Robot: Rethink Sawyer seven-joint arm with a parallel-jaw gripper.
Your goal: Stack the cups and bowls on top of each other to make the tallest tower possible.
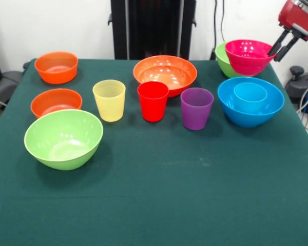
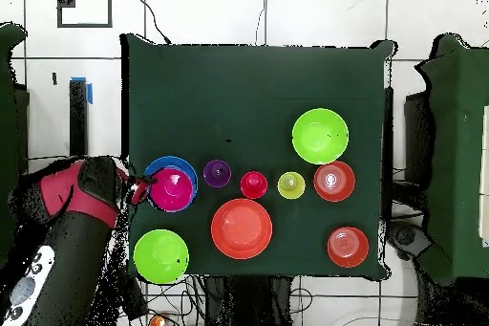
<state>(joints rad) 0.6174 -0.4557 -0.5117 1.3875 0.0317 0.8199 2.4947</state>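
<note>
**A:** What have you got in your pincer [image 1: 273, 56]?

**B:** The magenta bowl [image 1: 248, 55]. My two black fingers [image 1: 278, 42] are clamped on its rim, and I hold it open side up, off the desk [image 1: 159, 195]. From the front it overlaps a lime green bowl [image 1: 223, 60] at the desk's corner. From overhead it covers most of the blue bowl [image 2: 153, 171], so it hangs between those two.

**A:** Is there anything in the blue bowl?

**B:** Yes, the light blue cup [image 1: 250, 95] stands upright inside it, mouth up. From overhead the magenta bowl hides the cup.

**A:** And the other containers?

**B:** They are all empty and sit singly on the green cloth. The wide orange bowl [image 1: 165, 74] is at the middle. Just in front of it stand three cups in a row: the yellow cup [image 1: 109, 100], the red cup [image 1: 153, 101] and the purple cup [image 1: 196, 108], all upright and apart from each other. The purple one is nearest the blue bowl. Past the yellow cup are two small orange bowls [image 1: 56, 66], one behind the other. The second lime green bowl [image 1: 63, 138] sits just in front of the nearer of them.
</note>
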